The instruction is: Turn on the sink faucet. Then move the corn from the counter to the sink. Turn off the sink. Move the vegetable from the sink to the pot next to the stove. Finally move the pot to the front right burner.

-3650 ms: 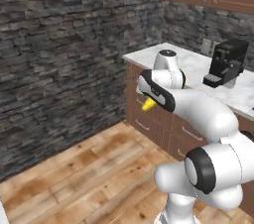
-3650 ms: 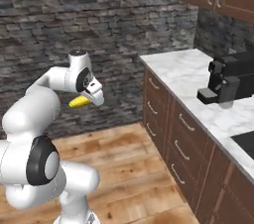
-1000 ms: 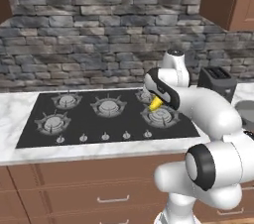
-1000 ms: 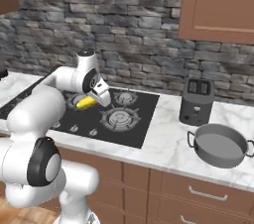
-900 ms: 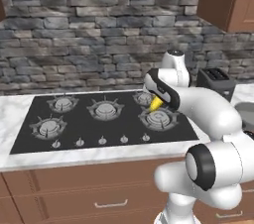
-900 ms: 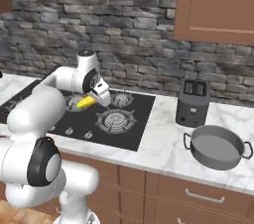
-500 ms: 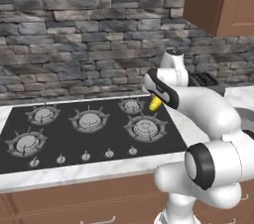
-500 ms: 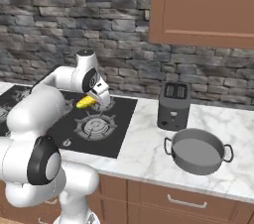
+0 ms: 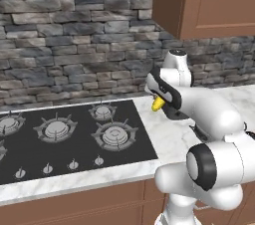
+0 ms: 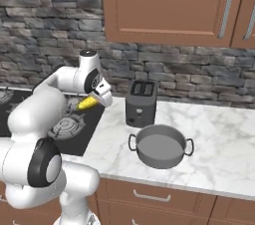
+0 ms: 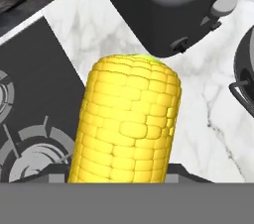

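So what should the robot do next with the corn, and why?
Probably carry the corn a little further right, over the pot. The gripper holds it above the counter by the stove's edge, and the pot sits in front of the toaster.

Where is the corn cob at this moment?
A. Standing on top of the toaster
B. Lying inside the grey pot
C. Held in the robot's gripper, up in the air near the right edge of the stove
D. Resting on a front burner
C: the corn sticks out of the gripper above the stove edge, while the pot beside the toaster holds nothing.
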Robot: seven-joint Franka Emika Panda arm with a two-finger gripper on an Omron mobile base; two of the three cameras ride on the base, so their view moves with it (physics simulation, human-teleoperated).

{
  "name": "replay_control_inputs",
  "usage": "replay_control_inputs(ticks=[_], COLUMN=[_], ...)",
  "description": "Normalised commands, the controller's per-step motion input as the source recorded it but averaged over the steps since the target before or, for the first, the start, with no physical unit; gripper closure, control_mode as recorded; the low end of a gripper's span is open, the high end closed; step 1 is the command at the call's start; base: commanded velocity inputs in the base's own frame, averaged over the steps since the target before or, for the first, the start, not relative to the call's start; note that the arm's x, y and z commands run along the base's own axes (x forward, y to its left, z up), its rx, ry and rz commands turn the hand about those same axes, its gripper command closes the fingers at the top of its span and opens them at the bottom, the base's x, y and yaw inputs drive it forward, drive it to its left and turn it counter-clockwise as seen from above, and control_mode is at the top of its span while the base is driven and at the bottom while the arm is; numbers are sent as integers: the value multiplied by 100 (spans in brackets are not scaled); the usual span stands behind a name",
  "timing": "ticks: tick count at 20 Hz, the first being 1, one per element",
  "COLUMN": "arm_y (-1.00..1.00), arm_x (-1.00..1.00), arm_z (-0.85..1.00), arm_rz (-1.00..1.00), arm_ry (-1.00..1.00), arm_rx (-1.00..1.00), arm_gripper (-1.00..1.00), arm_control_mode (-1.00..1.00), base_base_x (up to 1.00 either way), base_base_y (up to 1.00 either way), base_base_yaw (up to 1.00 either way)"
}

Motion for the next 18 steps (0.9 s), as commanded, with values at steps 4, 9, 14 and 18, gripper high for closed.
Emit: replay_control_inputs(ticks=[4,9,14,18], arm_y=[0,-2,-46,-62], arm_x=[0,0,-12,-3], arm_z=[0,-4,-12,-3], arm_rz=[0,0,-1,-2], arm_ry=[0,0,0,1], arm_rx=[0,0,-1,-5], arm_gripper=[100,100,100,100], arm_control_mode=[100,-100,-100,-100], base_base_x=[41,22,0,0], base_base_y=[-23,-4,0,0], base_base_yaw=[-3,0,0,0])
